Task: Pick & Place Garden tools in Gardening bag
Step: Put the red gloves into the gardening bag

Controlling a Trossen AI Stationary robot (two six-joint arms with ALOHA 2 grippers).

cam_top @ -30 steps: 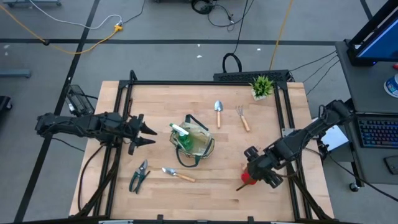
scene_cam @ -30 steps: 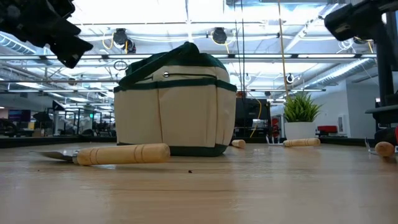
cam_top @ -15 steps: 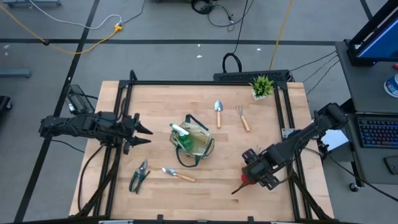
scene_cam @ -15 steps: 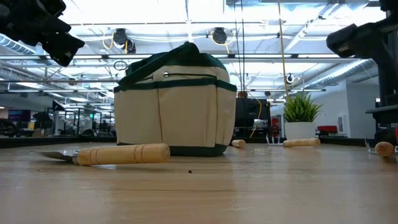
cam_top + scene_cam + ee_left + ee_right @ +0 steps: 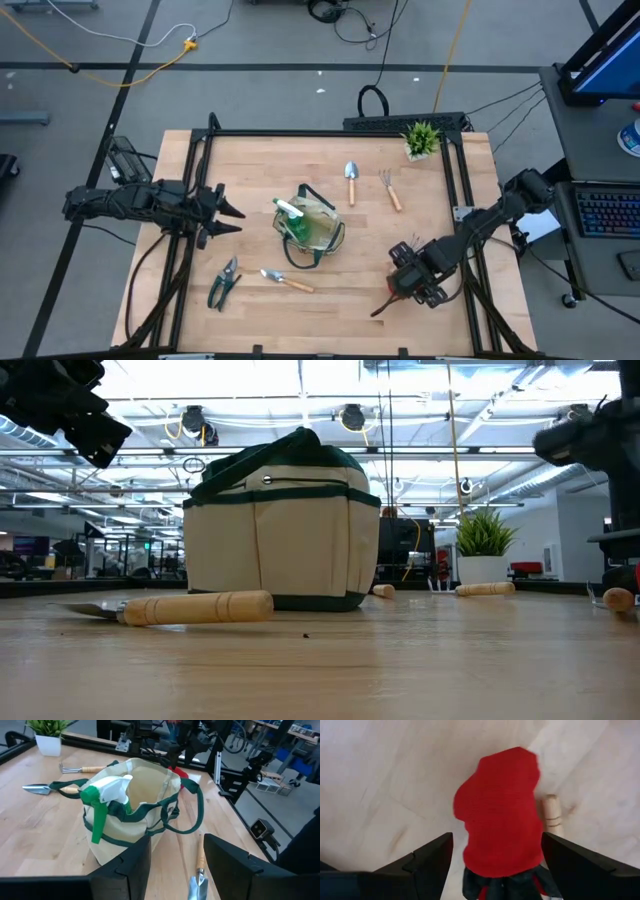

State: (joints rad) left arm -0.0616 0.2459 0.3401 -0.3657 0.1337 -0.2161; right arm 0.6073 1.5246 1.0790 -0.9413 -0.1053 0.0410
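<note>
On the table were two trowels, two hand forks, one pruners, one spray bottle, one glove, one bag, one potted plant.

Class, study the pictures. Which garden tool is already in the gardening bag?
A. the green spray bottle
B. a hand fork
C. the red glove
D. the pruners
A: the green spray bottle stands in the open gardening bag, its white trigger head above the rim, while the other three tools lie on the table outside it.
</note>
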